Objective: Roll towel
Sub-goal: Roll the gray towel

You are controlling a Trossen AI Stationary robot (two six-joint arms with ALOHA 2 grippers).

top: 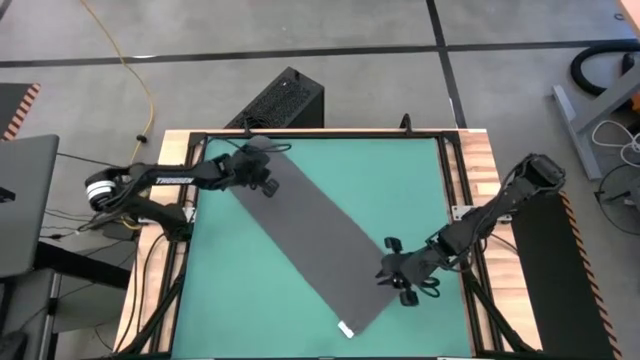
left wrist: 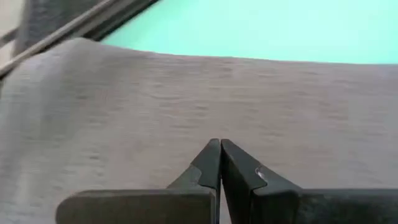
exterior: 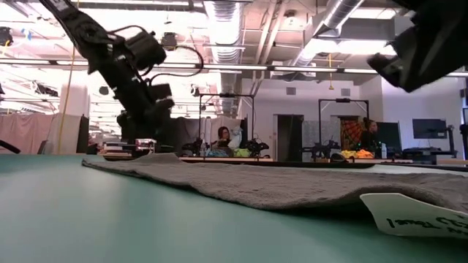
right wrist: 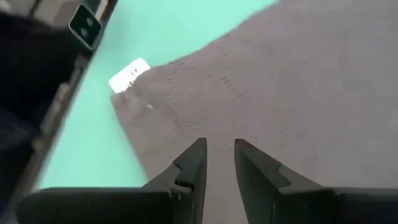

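Note:
The dark grey towel lies spread flat and slantwise on the green mat, from the far left toward the near right. Its white tag sticks out at the near end. My left gripper hovers shut over the towel's far end, with nothing between its fingers. My right gripper hangs over the towel's near end, by its right long edge. Its fingers stand a little apart and hold nothing. In the low view both grippers are clear above the cloth.
A black frame and wooden table strips border the mat. A black box stands beyond the far edge and a large grey panel stands at the left. Bare mat lies on both sides of the towel.

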